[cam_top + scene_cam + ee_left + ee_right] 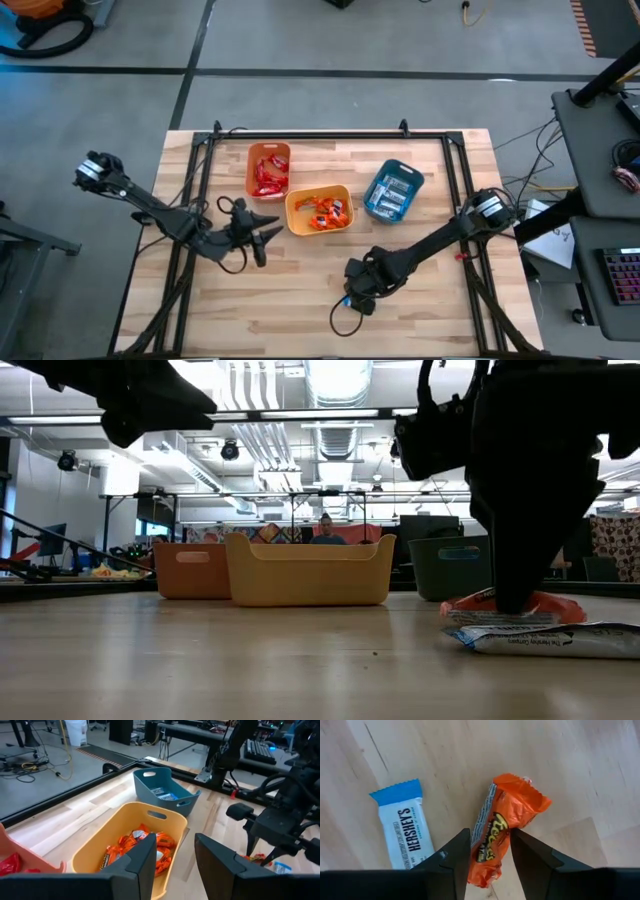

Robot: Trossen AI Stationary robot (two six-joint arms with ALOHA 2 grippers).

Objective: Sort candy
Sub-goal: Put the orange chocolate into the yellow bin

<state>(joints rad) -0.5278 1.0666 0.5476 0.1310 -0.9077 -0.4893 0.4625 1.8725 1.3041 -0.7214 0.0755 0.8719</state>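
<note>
- My right gripper [490, 857] stood down on the table, fingers spread around an orange packet [507, 822].
- A blue-and-white bar [405, 827] lay just beside; closing crooked risked dragging it.

Left arm: enters from the table's left edge, links stretched low toward the centre, wrist roughly level. Left gripper [262, 238] hangs above the tabletop, its 2 fingers [142, 862] parted with a clear gap between them, nothing held.

Right arm: comes in from the table's right edge, elbow near that edge, forearm angled down toward the front-centre. Wrist pitched steeply so the right gripper [356, 296] points straight down at the tabletop. Its 2 fingers [452, 852] are spread and straddle an orange packet [502, 827]; whether the pads touch the wrapper cannot be told. In the low view the right gripper [515, 605] reaches down to table level.
</note>
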